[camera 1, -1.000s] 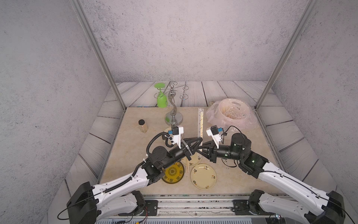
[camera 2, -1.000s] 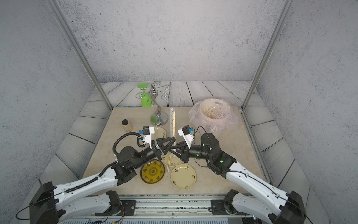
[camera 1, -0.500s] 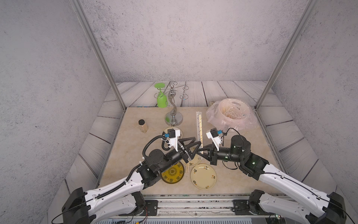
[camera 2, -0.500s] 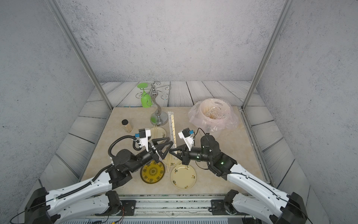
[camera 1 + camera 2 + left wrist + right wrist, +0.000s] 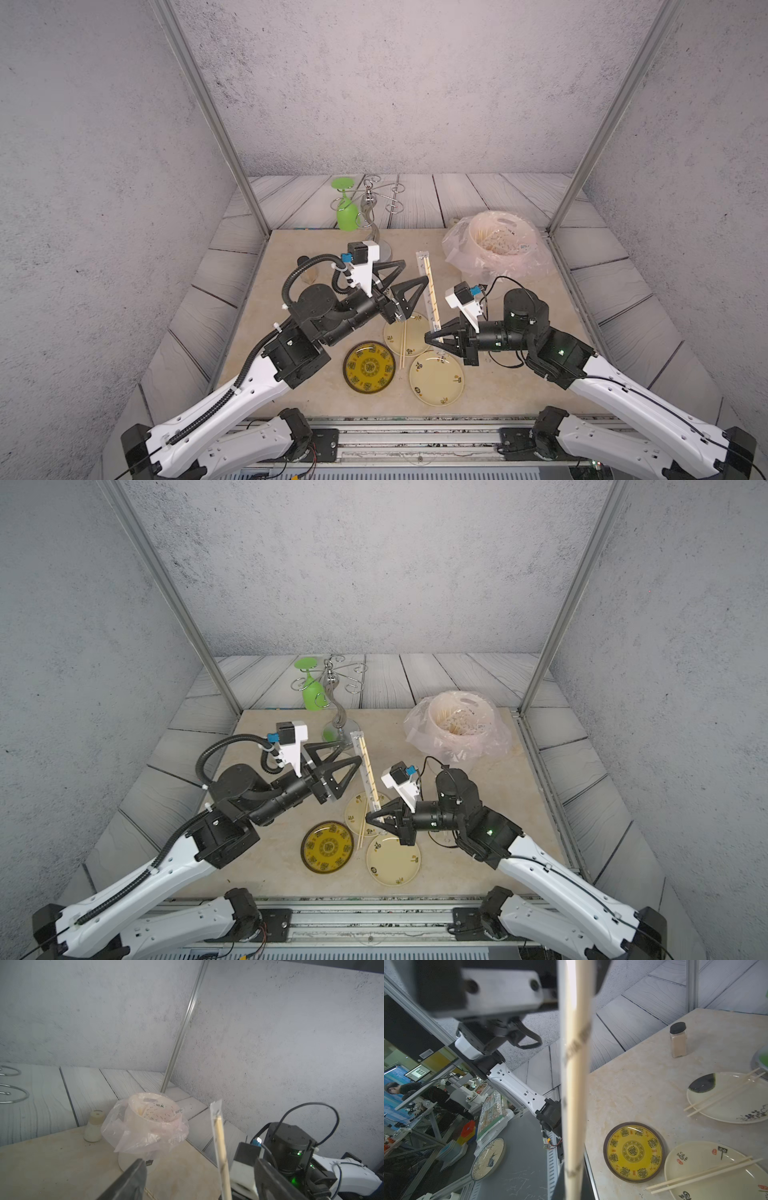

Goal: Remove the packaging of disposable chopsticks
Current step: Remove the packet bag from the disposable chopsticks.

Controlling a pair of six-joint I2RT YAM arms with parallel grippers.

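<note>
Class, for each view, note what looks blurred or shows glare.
Right wrist view: the packaged chopsticks sit near the lens, blurred; the yellow plate shows glare streaks. Left wrist view: the left gripper looks smeared. Both top views: sharp.

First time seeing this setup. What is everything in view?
table: one, beige, underneath
yellow plate: one, yellow, front
cream plates: three, cream, beside and behind it
loose chopsticks: two pairs, pale, on cream plates
wrapped chopsticks: one pair, clear sleeve, in right hand
bin: one, white, pink bag, back right
white jar: one, white, beside bin
spice jar: one, black lid, left side
rack: one, silver, back
glass: one, green, hanging from rack
left hand: one, black, open
right hand: one, black, shut on wrapped chopsticks
</note>
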